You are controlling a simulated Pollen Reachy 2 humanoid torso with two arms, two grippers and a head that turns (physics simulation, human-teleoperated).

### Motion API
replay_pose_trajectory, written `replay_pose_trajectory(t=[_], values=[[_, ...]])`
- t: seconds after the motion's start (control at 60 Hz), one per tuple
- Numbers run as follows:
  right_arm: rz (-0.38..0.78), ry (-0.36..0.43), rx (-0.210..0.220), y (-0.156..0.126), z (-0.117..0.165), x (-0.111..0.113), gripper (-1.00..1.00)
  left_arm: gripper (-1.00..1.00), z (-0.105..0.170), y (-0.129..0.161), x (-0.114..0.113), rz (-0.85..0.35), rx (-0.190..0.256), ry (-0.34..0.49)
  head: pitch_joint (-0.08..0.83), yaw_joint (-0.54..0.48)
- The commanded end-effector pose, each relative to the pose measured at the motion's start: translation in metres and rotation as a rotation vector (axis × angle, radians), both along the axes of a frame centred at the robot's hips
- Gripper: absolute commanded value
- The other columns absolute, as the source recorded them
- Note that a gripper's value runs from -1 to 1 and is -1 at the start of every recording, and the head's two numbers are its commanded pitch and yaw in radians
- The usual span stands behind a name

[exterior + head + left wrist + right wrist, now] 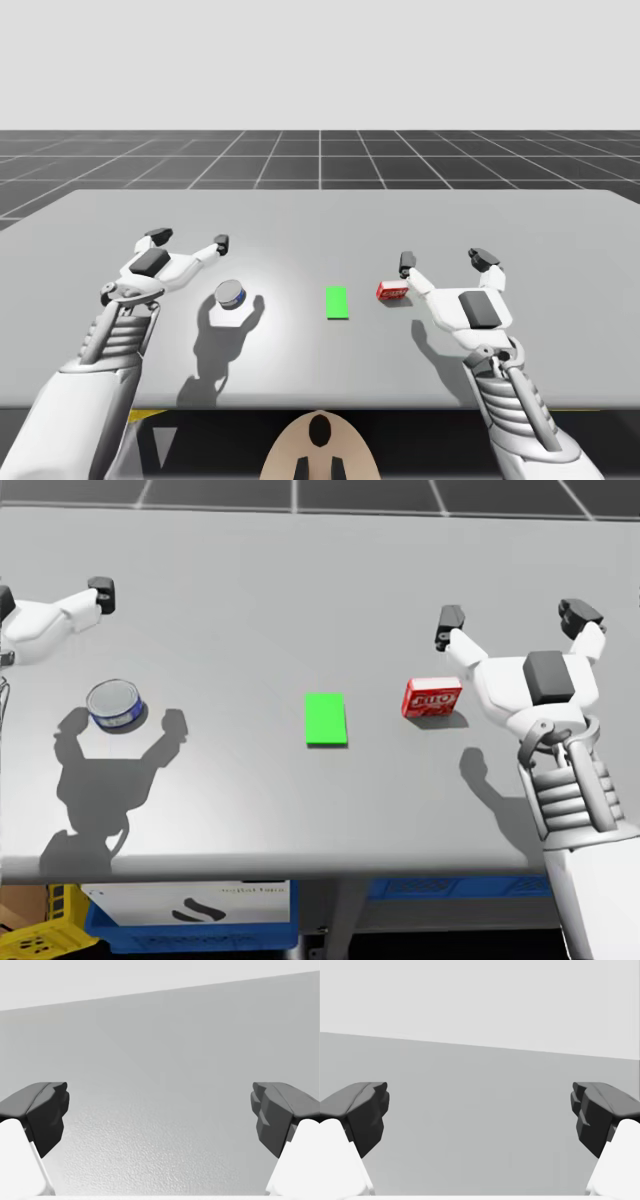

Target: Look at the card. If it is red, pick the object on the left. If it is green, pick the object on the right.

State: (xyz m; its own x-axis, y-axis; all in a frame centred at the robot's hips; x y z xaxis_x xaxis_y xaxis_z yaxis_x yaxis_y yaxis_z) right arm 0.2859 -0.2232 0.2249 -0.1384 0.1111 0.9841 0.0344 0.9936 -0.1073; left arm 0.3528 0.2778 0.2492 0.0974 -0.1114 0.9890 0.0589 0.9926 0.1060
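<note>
A green card (337,302) (325,719) lies flat at the middle of the grey table (320,215). Left of it stands a short blue can with a silver top (231,294) (113,705). Right of the card lies a small red box (391,291) (431,697). My left gripper (189,240) hovers open above the table, behind and left of the can. My right gripper (445,261) (510,622) hangs open just right of the red box, above it, holding nothing. Both wrist views show wide-spread fingers (47,1112) (367,1112) over bare table.
The table's front edge (300,865) runs near my torso. Under it sit blue and yellow crates (190,920). The arms' shadows fall on the table beside the can and the box.
</note>
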Motion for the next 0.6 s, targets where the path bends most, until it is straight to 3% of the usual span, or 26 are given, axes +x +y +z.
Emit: replay_pose_trajectory(t=[0.017, 0.333, 0.6], values=[[0.001, 0.001, 0.012, 0.0025, -0.0006, -0.0003, -1.0, -1.0, 0.0003, 0.0002, 0.0002, 0.003, 0.001, 0.004, 0.718, -0.07], [0.003, 0.001, 0.006, 0.0035, -0.0009, -0.0007, -1.0, -1.0, 0.002, 0.0, -0.0008, -0.003, 0.008, 0.003, 0.696, -0.27], [0.015, -0.003, 0.01, 0.0076, 0.002, -0.0044, -1.0, -1.0, 0.0017, -0.0005, -0.0011, 0.001, 0.009, 0.001, 0.664, -0.31]])
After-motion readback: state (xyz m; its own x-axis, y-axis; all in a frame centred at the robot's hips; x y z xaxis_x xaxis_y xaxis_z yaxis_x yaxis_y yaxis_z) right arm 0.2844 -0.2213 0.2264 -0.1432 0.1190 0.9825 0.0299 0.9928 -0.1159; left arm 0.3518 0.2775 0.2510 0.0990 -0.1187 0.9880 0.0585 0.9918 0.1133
